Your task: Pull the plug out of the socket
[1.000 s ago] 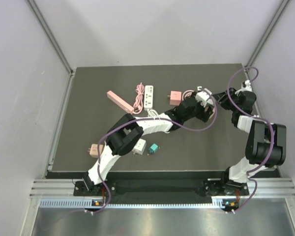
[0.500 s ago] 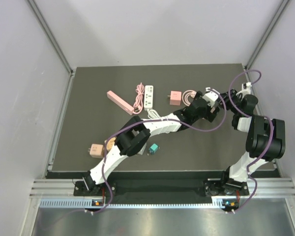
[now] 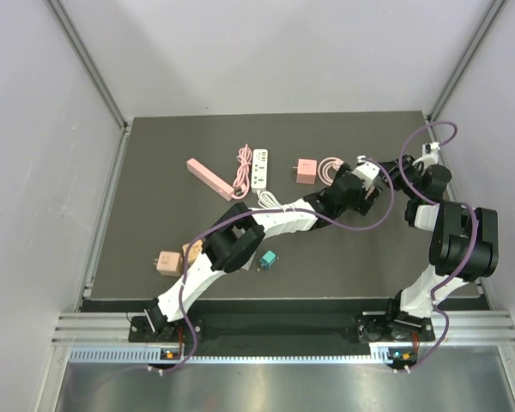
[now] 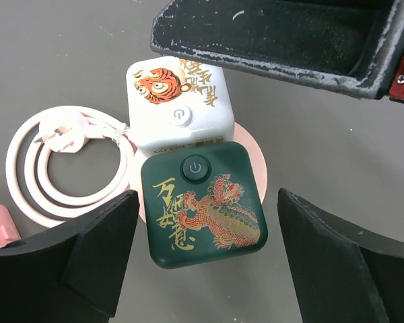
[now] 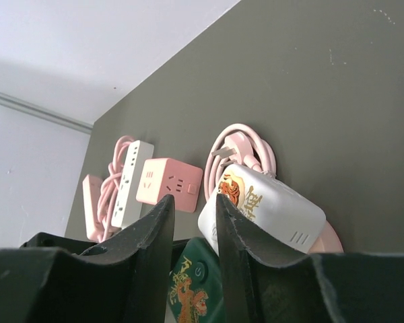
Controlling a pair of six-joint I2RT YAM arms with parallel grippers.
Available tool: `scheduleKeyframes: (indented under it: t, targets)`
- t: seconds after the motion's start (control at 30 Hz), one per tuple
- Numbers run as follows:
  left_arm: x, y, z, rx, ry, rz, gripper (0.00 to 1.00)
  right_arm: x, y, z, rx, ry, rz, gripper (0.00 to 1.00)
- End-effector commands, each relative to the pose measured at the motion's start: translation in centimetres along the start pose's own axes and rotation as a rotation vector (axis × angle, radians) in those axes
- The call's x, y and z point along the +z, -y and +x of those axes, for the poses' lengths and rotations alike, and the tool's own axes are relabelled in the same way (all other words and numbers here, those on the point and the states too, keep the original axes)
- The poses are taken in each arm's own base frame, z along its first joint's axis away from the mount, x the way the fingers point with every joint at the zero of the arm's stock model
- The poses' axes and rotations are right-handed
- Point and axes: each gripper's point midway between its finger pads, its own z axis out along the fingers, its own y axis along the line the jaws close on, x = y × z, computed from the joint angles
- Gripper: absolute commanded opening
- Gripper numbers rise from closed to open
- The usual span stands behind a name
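In the left wrist view a dark green cube plug with a gold dragon and a white cube plug with a tiger sit side by side on a round pink socket base. The base's pink cable lies coiled to the left. My left gripper is open, one finger on each side of the green cube, not touching it. My right gripper hovers just beyond the white cube. Its jaws stand almost together with nothing between them. In the top view both grippers meet at the far right.
A pink cube socket, a white power strip and a pink strip lie at the back of the dark mat. A teal plug and a beige cube lie near the front left. The right wall is close.
My left arm has come down a little, keeping its gripper over the cubes. My right gripper has stayed near the far right corner. Little has moved in the last half second.
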Motion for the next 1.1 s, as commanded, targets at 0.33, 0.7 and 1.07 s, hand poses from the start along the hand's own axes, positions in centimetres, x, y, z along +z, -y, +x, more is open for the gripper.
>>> scheduleKeyframes:
  t: [0.33,0.7,1.07]
  targets:
    - [-0.2,0.6,-1.7,-0.028,0.035,0.018,0.42,-0.6,-0.1,-0.5,-0.060,-0.005,0.018,0.24]
    - [-0.3,0.8,-2.4,-0.045,0.044,0.024,0.00,-0.9,2.6,1.6,0.017,-0.063,0.130,0.02]
    - [-0.9,0.5,-8.6,-0.152,0.167,0.020,0.00,-0.6,5.9,5.9,0.067,-0.175,0.298,0.00]
